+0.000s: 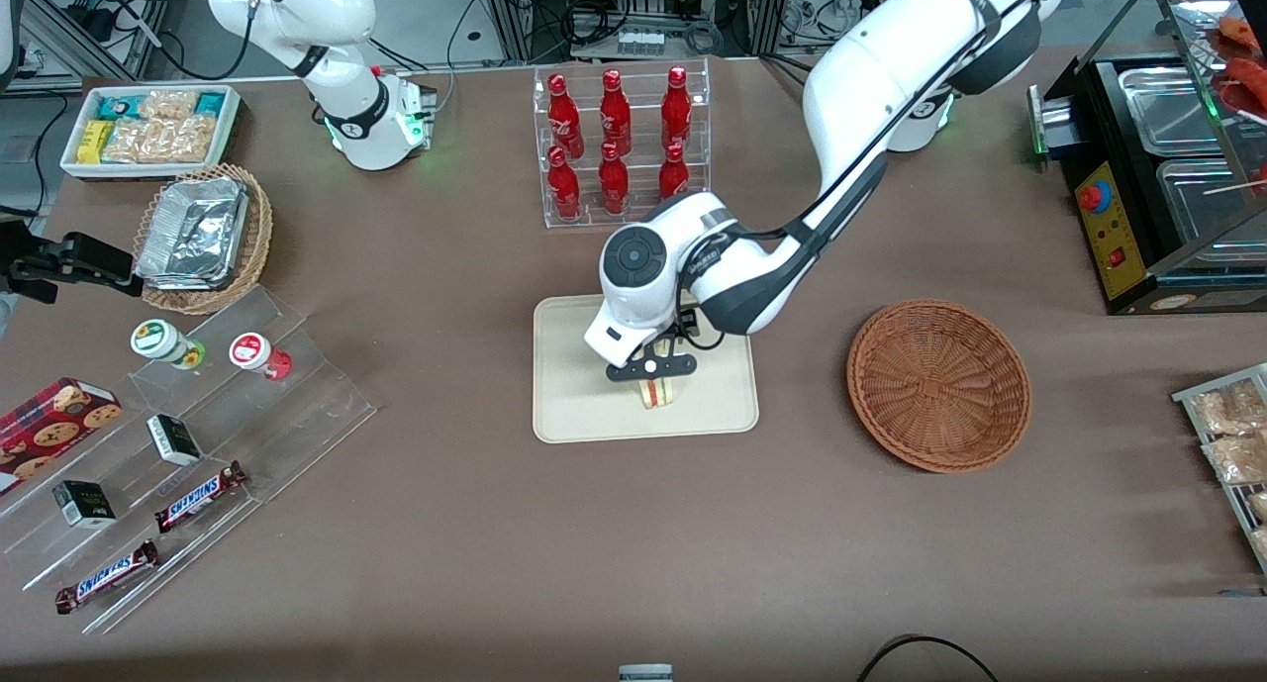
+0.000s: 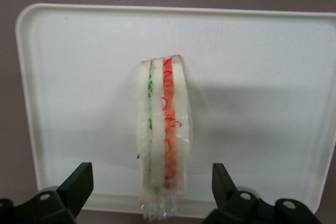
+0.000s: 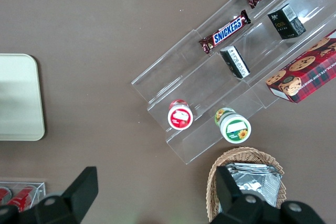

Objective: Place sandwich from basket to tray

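The sandwich [image 1: 656,393] stands on its edge on the cream tray [image 1: 574,405], reaching toward the tray's rim farthest from the front camera. In the left wrist view the sandwich [image 2: 163,124] shows its green and red filling layers, wrapped in clear film, resting on the tray [image 2: 79,51]. My gripper [image 1: 653,370] hangs just above it, open. Both black fingers [image 2: 79,184] stand well apart from the bread, a clear gap on each side of the gripper [image 2: 151,174]. The reddish-brown wicker basket [image 1: 938,385] sits beside the tray toward the working arm's end, with nothing in it.
A clear rack of red bottles [image 1: 619,143] stands farther from the front camera than the tray. Toward the parked arm's end are an acrylic stand with snacks [image 1: 188,435], a tan basket with foil containers [image 1: 203,237] and a white bin [image 1: 148,128]. A food warmer [image 1: 1158,177] sits at the working arm's end.
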Robot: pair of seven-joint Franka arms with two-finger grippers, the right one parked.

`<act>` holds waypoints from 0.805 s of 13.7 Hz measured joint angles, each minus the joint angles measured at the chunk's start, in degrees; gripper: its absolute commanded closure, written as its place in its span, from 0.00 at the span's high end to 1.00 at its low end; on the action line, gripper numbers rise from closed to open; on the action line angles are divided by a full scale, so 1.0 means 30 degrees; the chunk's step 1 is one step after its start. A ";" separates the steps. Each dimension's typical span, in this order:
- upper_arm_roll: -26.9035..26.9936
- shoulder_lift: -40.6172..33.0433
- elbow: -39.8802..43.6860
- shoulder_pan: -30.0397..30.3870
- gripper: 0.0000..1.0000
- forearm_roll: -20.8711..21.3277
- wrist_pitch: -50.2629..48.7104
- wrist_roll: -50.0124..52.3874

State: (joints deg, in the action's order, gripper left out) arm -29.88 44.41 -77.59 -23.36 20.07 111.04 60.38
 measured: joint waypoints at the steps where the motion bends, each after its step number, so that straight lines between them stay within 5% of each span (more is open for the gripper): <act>1: -0.0020 -0.0329 0.0279 0.0000 1.00 -0.0041 -0.0684 0.0000; 11: 0.0067 -0.2326 0.2364 0.1303 1.00 -0.0858 -0.4145 -0.6943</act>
State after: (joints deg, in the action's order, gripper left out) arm -29.68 37.43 -70.50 -19.45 17.49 98.60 39.55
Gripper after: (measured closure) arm 0.000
